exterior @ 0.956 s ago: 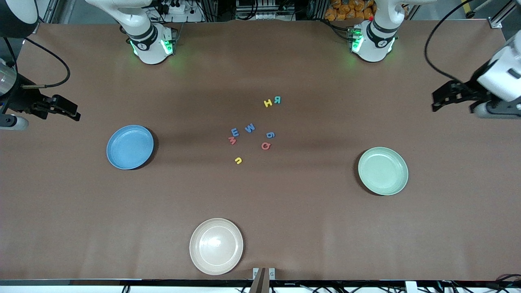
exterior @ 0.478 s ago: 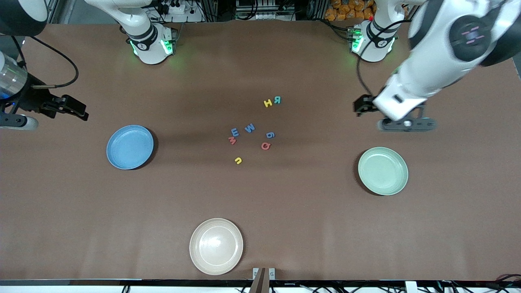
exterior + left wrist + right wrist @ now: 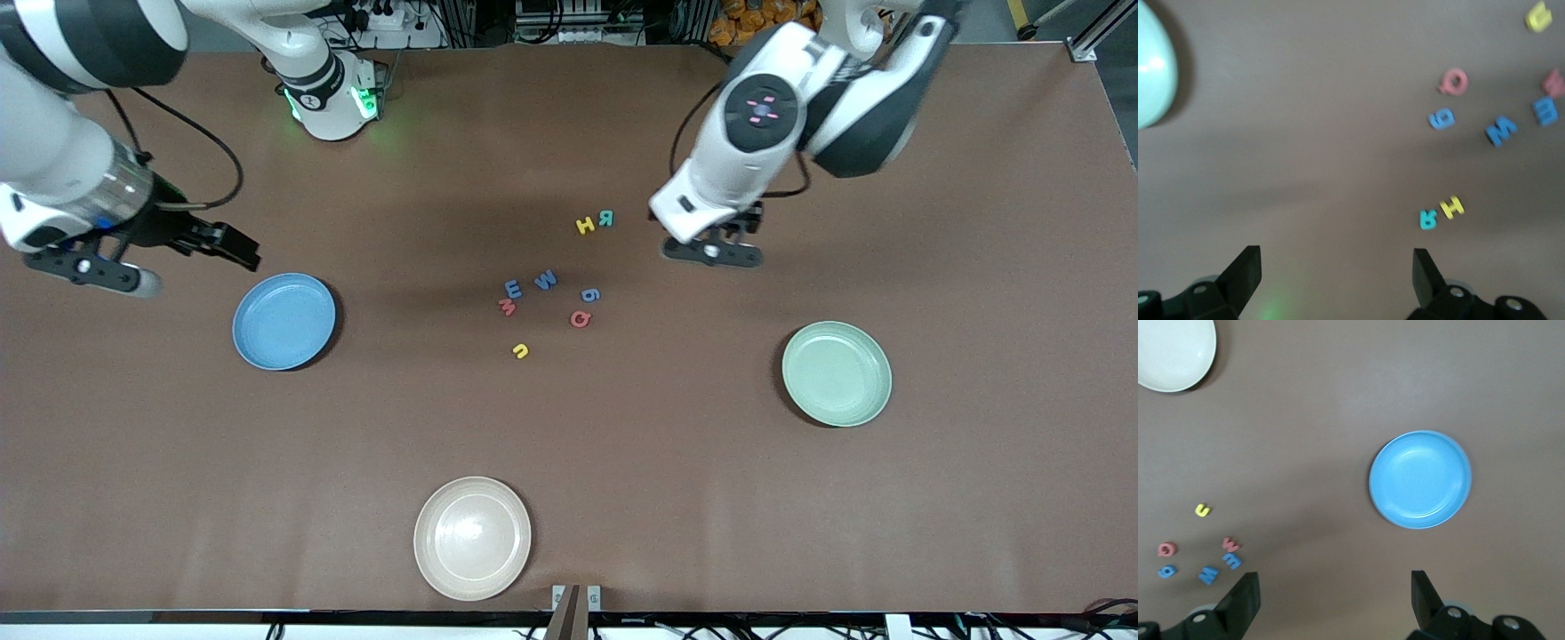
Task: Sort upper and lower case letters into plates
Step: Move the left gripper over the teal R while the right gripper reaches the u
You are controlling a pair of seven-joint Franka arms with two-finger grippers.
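Note:
Several small letters lie mid-table: yellow H (image 3: 585, 225) and teal R (image 3: 606, 218) together, then blue W (image 3: 546, 280), blue E (image 3: 513, 288), red w (image 3: 507, 307), blue g (image 3: 590, 294), red Q (image 3: 581, 318) and yellow u (image 3: 521, 351). The sky blue plate (image 3: 284, 321) and the mint plate (image 3: 837, 373) are empty. My left gripper (image 3: 733, 233) hangs open over bare table beside H and R; its own view (image 3: 1336, 267) shows R (image 3: 1427, 219) close by. My right gripper (image 3: 236, 249) is open over the table beside the blue plate (image 3: 1420, 480).
A cream-beige dish (image 3: 472, 538) sits near the table's front edge, nearer the front camera than the letters. It also shows in the right wrist view (image 3: 1171, 350). The mint plate's rim (image 3: 1148, 67) shows in the left wrist view.
My left arm has swung in from its end of the table to beside H and R. My right gripper has moved in to the blue plate. Letters and plates have not moved.

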